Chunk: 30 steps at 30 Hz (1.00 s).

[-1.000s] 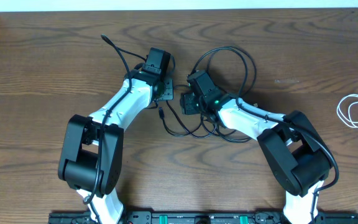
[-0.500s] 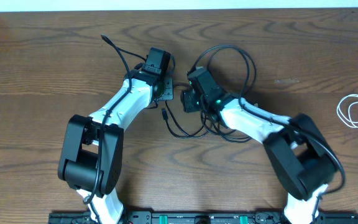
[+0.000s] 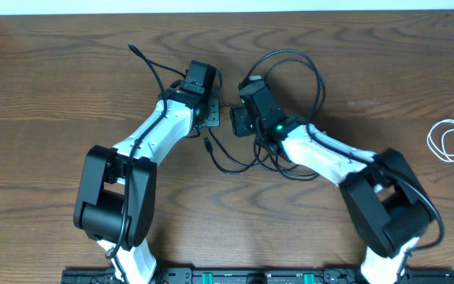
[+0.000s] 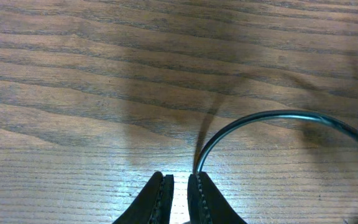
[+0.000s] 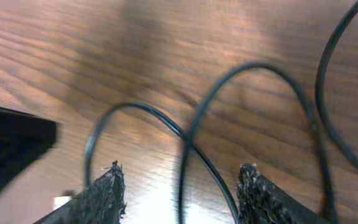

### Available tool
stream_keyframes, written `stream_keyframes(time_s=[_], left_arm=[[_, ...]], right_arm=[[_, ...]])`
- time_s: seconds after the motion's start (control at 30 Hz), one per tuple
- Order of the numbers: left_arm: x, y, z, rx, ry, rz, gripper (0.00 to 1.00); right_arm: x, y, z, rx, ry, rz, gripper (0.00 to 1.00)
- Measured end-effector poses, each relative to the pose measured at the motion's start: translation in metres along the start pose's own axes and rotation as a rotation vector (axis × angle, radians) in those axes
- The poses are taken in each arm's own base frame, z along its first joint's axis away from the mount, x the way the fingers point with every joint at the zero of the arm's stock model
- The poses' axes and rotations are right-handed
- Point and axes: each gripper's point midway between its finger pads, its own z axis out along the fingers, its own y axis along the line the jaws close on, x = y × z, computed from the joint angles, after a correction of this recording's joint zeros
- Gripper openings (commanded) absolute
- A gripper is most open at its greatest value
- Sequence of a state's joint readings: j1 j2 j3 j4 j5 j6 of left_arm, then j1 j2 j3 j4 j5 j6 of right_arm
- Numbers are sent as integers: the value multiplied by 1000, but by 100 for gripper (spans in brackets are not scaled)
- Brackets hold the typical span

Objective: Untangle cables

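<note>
1. Near mid-desk, the long thin black cable sprawls in crossing loops over the brown wood-grain desk, running between and around both arms.
2. With its jaws almost together, the left tool pinches one strand where it arcs away, seemingly to anchor that part.
3. With its jaws well apart and gripping nothing, the right tool hangs over a crossing of loops, probably to choose a strand to draw free.
4. Coiled by the desk's right edge, the short thin white cable lies well apart from the tangle.
</note>
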State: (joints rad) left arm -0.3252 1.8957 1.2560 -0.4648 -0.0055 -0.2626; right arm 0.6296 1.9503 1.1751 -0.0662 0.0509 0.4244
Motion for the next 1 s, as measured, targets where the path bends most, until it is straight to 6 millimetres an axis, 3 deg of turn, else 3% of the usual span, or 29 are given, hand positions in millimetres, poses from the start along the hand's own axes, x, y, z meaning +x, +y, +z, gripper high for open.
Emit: stream_keyframes(time_s=[0.1, 0.2, 0.27, 0.33, 0.5, 0.6, 0.7, 0.83, 0.93, 1.0], left_arm=[[0, 0, 0, 0, 0, 0, 15], [0, 0, 0, 0, 0, 0, 16], [0, 0, 0, 0, 0, 0, 16], [0, 0, 0, 0, 0, 0, 16], [0, 0, 0, 0, 0, 0, 16], [0, 0, 0, 0, 0, 0, 16], [0, 0, 0, 0, 0, 0, 16], [0, 1, 0, -6, -2, 0, 16], [-1, 4, 0, -23, -5, 0, 16], [-1, 5, 0, -29, -6, 0, 16]], right_arm=[[8, -10, 14, 43, 4, -9, 62], [14, -19, 27, 80, -1, -20, 37], [17, -21, 33, 90, -2, -19, 26], [16, -22, 34, 91, -8, -23, 1], [18, -23, 33, 100, 2, -38, 1], [11, -21, 21, 96, -3, -81, 1], [-28, -5, -15, 54, -112, -145, 1], [-100, 23, -98, -20, -351, -203, 1], [-134, 34, -158, -48, -496, -236, 1], [-147, 38, -187, -55, -562, -260, 1]])
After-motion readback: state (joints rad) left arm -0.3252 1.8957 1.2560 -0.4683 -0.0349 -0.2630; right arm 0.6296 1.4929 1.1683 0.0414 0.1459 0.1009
